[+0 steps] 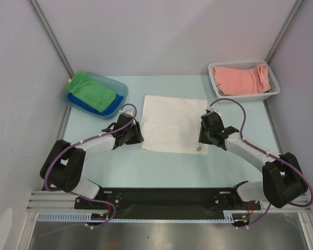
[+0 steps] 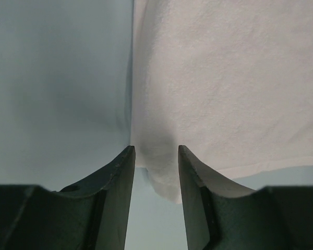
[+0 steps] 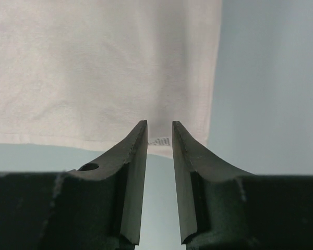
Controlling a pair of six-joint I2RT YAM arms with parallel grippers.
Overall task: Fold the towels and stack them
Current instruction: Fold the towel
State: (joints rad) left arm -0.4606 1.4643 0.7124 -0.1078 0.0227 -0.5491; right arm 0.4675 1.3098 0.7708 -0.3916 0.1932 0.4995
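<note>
a pale blue desk (image 1: 161, 166) filled the overhead view, closed in by plain grey panels. a white towel (image 1: 172, 122) lay spread flat and unfolded at the middle of the desk, a rough square with one edge toward the arm bases. the left arm (image 1: 88, 146) reached in from the lower left and the right arm (image 1: 250, 151) from the lower right, each ending at a near corner of that towel. a white basket (image 1: 237, 63) with perforated walls stood at the far right of the desk, holding salmon pink towels (image 1: 240, 79) in a loose bundle. a blue tray (image 1: 121, 88) sat at the far left, apart from the white towel. in it a folded green towel (image 1: 93, 89) lay on top of a folded blue towel (image 1: 108, 107). the left gripper (image 1: 136, 135) was low at the white towel's near left corner. in its wrist view its jaws stood moderately apart, the corner lying flat on the desk in the gap, nothing pinched. the right gripper (image 1: 202, 139) was at the near right corner, its jaws parted by a narrow gap and clamping nothing, tips at the towel's hem. a small white tag (image 3: 160, 141), its print too small to read, showed between those tips at the towel's edge.
</note>
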